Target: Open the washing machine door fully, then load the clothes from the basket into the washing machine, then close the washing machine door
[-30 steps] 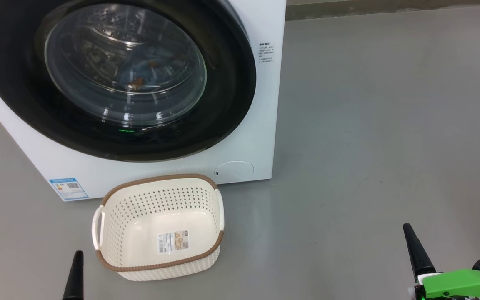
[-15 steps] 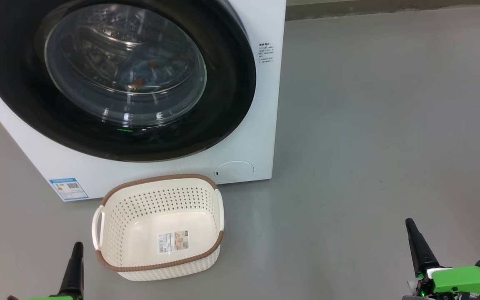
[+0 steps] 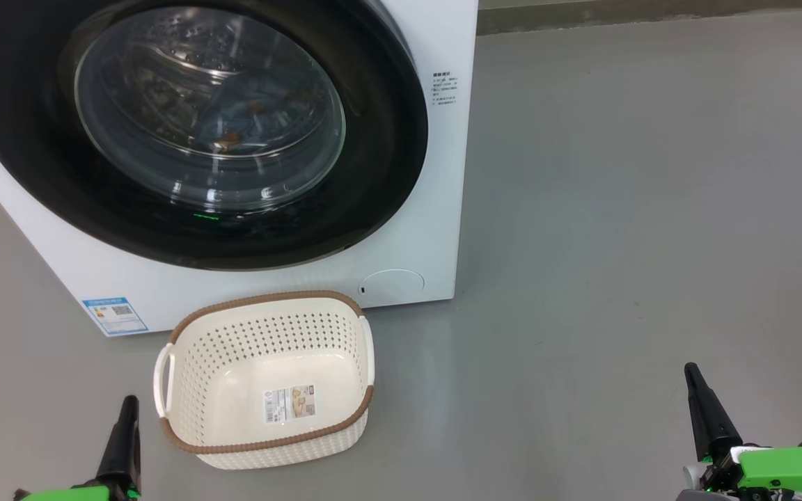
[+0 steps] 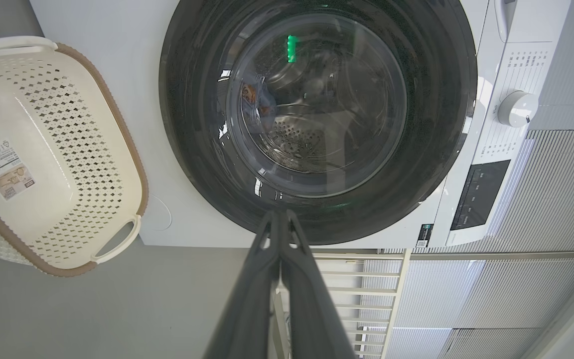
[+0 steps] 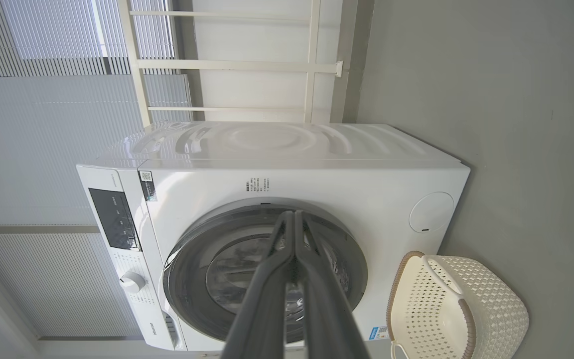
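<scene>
Sitting just before washing machine (image 3: pixel 439 229), basket (image 3: pixel 265 298), door (image 3: pixel 387 139) shut, grey floor (image 3: pixel 624 209) around

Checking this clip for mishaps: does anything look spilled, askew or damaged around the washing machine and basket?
Nothing stands out. The washing machine door sits shut, the clothes lie inside behind its glass, and the basket stands upright and empty on the floor.

A smooth, matte grey floor (image 3: pixel 617 209), faintly scuffed and evenly lit, runs to a darker skirting strip (image 3: pixel 651 17) and a white barred railing (image 5: pixel 237 65), with pale slatted blinds (image 5: pixel 33 124) just beside that railing.
</scene>
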Controlling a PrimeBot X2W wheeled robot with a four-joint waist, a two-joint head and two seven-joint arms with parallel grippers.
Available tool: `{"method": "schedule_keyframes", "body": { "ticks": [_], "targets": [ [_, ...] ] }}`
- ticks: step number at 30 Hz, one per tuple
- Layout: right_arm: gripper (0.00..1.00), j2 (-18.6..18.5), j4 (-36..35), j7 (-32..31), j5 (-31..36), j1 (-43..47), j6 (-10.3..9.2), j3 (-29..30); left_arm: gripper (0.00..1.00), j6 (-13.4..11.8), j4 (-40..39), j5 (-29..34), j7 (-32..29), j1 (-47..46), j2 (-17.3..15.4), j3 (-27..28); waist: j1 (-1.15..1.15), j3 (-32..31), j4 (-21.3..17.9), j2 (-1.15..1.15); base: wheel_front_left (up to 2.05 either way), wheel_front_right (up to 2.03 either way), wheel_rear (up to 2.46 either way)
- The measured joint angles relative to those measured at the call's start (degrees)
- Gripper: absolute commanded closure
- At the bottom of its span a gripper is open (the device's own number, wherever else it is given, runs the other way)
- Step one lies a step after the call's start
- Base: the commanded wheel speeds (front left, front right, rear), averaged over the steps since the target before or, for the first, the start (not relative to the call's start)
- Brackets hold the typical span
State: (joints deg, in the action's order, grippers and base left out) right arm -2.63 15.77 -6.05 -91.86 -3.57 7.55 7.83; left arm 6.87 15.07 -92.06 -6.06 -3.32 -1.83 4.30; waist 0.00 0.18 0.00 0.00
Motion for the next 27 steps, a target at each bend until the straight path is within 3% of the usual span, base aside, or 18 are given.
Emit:
{"method": "schedule_keyframes", "body": {
  "ticks": [27],
  "targets": [
    [1.0,0.01,-0.01,0.0,-0.08,0.0,0.0,0.02,1.0,0.01,0.09,-0.08,0.0,-0.62,0.0,0.13,0.0,0.0,0.0,0.0,0.0,0.0,0.0]
  ]
}}
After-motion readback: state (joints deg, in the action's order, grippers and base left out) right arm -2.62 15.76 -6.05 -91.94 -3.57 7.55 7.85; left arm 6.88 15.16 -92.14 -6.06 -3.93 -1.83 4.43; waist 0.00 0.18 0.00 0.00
